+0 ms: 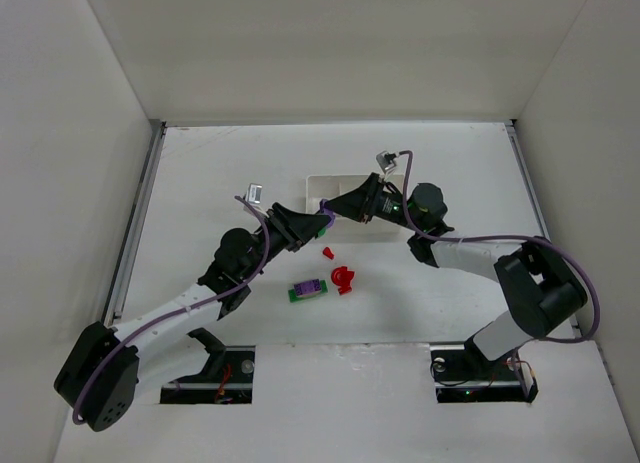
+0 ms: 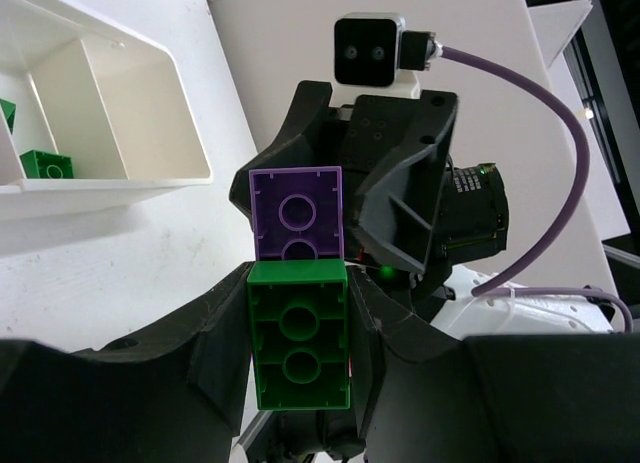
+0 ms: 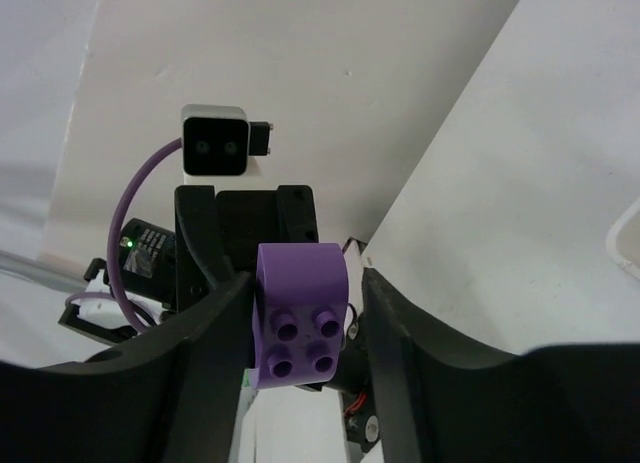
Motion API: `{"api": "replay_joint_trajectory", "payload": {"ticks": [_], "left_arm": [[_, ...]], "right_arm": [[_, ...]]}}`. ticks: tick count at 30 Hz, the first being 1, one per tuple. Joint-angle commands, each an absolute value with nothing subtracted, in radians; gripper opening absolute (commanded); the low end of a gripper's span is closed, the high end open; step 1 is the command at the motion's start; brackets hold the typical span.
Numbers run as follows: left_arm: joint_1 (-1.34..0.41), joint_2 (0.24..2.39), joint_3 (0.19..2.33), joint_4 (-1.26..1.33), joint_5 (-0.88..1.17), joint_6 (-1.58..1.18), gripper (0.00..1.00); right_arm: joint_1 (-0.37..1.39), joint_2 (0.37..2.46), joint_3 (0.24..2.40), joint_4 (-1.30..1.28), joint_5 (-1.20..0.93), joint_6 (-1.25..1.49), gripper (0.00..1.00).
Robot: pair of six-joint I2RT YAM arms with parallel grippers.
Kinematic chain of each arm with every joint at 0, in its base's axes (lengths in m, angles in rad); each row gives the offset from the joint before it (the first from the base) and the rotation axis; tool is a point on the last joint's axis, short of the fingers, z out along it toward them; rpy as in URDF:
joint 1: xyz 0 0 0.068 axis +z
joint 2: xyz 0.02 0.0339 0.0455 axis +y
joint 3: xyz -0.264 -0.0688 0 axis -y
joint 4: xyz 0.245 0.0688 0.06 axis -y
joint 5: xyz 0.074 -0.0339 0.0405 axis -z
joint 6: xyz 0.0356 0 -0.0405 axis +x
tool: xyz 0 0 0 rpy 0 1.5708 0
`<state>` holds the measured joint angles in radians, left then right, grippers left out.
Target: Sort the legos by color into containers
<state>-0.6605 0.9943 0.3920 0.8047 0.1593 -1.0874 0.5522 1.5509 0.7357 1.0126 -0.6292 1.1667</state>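
Midway across the tabletop (image 1: 200,183), a little toward its far edge, our two arms meet tip to tip just in front of the white tray (image 1: 318,186). Our left gripper (image 2: 300,318) is closed tight on a green brick (image 2: 300,358), pressing against its two long sides. A purple brick (image 2: 296,211) is joined to the far end of the green one. Our right gripper (image 3: 300,308) is closing on that purple brick from the opposite side, with the brick's four studs facing the right wrist camera. The joined pair is thus held by the left gripper alone, close to the tray's near wall.

Inside the tray, a second green brick (image 2: 45,165) lies in one compartment; we cannot tell which of the three.

Closer to the near edge, three loose items lie on the table. A small red brick (image 1: 327,252) sits just below the grippers. A larger red piece (image 1: 343,279) lies in front of it. A green-and-purple stack (image 1: 308,290) lies just beside that piece, on its left.
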Motion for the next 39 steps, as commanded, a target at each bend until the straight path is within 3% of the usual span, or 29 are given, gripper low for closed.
{"api": "replay_joint_trajectory", "payload": {"ticks": [1,9,21,30,39], "left_arm": [[-0.666,0.991,0.393,0.891,0.183,-1.095,0.18],[-0.671,0.997,0.396,0.891,0.183,-1.097,0.24],[-0.667,1.002,0.408,0.881,0.175,-1.092,0.46],[-0.657,0.989,0.402,0.864,0.17,-1.088,0.47],[-0.66,0.996,0.399,0.87,0.149,-1.072,0.31]], "right_arm": [[0.562,1.558,0.753,1.098,-0.647,1.17,0.5],[0.561,1.548,0.739,1.1,-0.621,1.172,0.35],[0.531,1.552,0.722,1.098,-0.609,1.172,0.34],[0.504,1.555,0.718,1.098,-0.611,1.172,0.34],[0.495,1.557,0.706,1.098,-0.615,1.172,0.34]]}}
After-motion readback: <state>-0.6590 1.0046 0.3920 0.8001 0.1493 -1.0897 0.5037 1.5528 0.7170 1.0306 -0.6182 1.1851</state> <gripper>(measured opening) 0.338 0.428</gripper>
